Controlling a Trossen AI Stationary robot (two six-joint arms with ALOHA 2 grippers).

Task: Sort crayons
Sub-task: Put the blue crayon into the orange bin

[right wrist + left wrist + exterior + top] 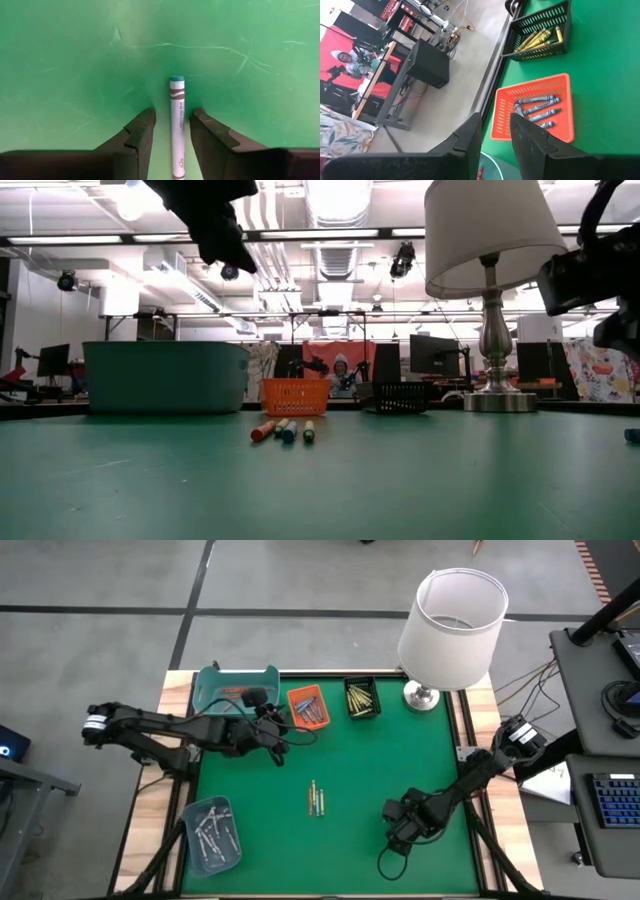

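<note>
Right wrist view: right gripper (172,137) straddles a blue crayon (176,130), jaws apart, unclamped — keep it centred, then squeeze gently.

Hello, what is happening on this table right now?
A two-armed robot is sorting crayons by colour. The right claw is low over the green table with a blue crayon lying between its open fingers. The left claw hovers near the orange tray, which holds blue crayons; its fingers are apart and empty. Yellowish ones sit in the black tray, and a few crayons wait mid-table.
</note>
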